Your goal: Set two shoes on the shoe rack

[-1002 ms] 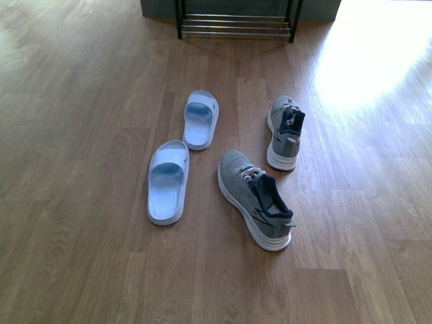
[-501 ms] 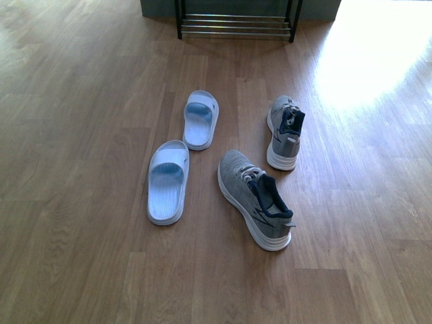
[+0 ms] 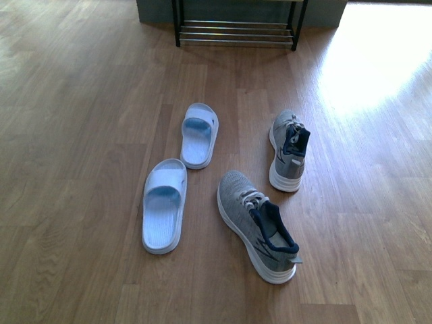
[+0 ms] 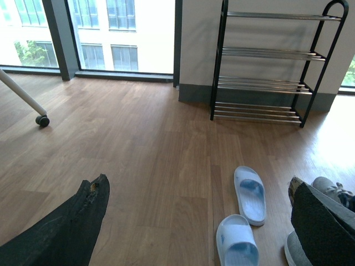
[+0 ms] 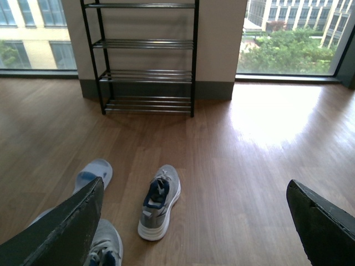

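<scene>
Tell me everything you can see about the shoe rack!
The shoe rack is tall, with a black metal frame and several shelves of thin shiny bars. It stands upright on the wooden floor, right in front of a pale wall. Its shelves hold nothing yet.

Daylight comes in through the windows [image 4: 122, 33], bright and even. In the front view a washed-out patch of glare lies on the wood floor [image 3: 364, 67] at the far right. The shoes [image 3: 260, 226] cast only faint, soft shadows. Both wrist views are sharp, and the dark fingers [image 4: 72, 227] close to the lens look sharp too.
</scene>
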Tool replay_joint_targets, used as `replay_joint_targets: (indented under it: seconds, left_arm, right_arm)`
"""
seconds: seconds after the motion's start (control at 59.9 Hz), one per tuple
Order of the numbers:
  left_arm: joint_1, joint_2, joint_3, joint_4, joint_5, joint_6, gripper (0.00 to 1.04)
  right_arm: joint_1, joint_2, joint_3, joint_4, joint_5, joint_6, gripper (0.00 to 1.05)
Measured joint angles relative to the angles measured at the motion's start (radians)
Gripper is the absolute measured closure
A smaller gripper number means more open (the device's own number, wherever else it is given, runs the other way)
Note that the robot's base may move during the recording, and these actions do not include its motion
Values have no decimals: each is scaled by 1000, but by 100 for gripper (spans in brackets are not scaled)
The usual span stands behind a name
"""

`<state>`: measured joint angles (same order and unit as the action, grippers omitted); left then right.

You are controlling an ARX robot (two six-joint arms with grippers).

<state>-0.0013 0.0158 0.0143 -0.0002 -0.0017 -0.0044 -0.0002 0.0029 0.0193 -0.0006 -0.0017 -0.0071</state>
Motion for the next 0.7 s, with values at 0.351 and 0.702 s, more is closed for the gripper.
replay_joint_targets:
  seconds: [0.351, 0.702]
  left_arm:
    - [-45, 48, 37, -109, -139, -79, 9]
    - [-313, 1192, 370, 59, -260, -751, 9]
  right_arm:
    - [0, 0, 0, 0, 5, 0, 9]
    - [0, 1, 0, 0, 4, 0, 9]
